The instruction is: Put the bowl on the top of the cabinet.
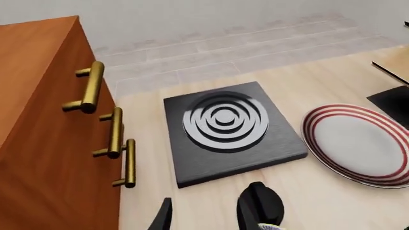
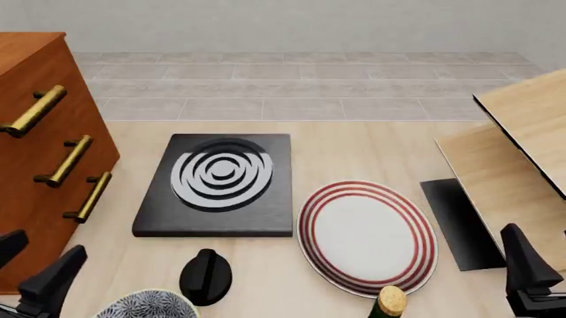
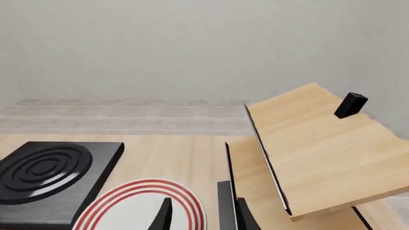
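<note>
Upright, the bowl (image 2: 146, 305) (round, mouth upward) sits beside the parted left gripper (image 2: 26, 268); right gripper (image 3: 201, 215) parted too.

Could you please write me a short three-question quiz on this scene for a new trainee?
1. True or false: the bowl already sits on top of the cabinet.
2. What lies directly between the cabinet and the plate? A) black burner slab B) a bottle C) a pan
3. How many brass handles show on the cabinet front?

Key:
1. False; it is on the table, near the left gripper.
2. A.
3. Three.
</note>
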### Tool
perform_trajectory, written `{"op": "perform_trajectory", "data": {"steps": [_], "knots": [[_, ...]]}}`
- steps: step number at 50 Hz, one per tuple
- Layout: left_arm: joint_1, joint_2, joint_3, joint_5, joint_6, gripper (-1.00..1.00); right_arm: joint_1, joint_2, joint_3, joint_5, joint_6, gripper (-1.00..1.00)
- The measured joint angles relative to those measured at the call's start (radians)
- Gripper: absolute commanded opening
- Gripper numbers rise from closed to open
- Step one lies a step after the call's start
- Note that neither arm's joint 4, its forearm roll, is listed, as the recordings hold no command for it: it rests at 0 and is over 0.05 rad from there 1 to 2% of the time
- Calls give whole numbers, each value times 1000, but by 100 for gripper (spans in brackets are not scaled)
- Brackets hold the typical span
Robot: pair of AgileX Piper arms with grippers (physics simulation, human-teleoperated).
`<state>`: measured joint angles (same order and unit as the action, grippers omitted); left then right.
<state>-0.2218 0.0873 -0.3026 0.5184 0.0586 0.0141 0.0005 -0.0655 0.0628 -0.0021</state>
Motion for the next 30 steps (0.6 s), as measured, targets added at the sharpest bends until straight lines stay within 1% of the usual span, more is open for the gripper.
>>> {"op": "perform_trajectory", "data": {"steps": [11,30], "knots": [[-40,60,-46,62,2,100,0,0,-2,3,0,100],[-91,108,-53,135,10,100,1,0,-3,4,1,100]]}}
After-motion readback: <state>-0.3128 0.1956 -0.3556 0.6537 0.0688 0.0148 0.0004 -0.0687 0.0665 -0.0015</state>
